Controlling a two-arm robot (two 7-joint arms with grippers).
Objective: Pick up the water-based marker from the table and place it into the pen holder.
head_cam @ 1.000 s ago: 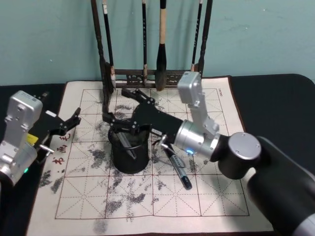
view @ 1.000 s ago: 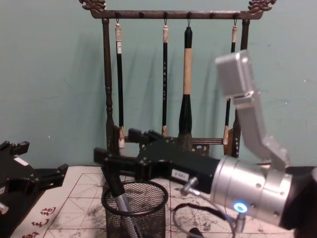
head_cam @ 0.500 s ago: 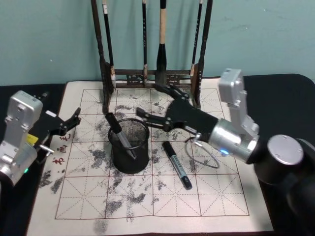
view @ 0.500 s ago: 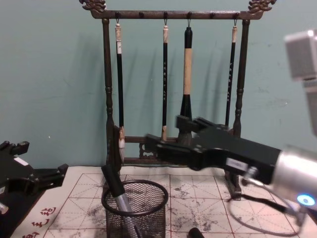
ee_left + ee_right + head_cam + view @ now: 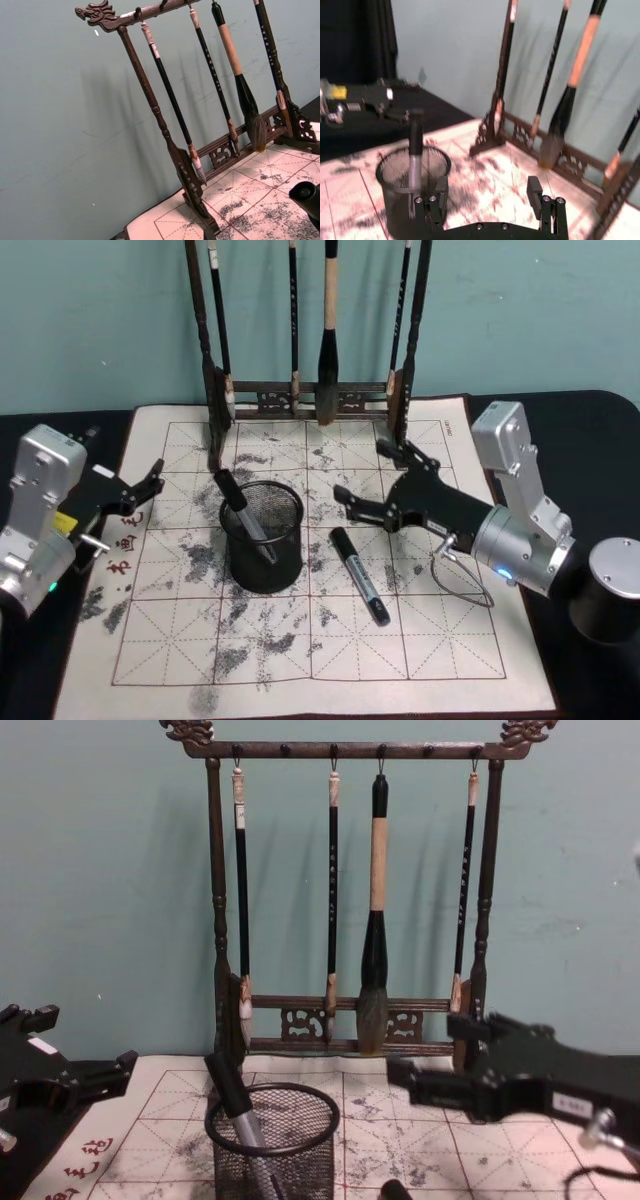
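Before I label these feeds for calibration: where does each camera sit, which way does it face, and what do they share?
Head: high, looking down at the mat; left gripper left, right gripper right, both open.
Chest: low, looking across at the brush rack; both grippers low at either side.
Left wrist: on the left arm, facing the brush rack.
Right wrist: over the right gripper, facing the pen holder.
Shared: all show the brush rack.
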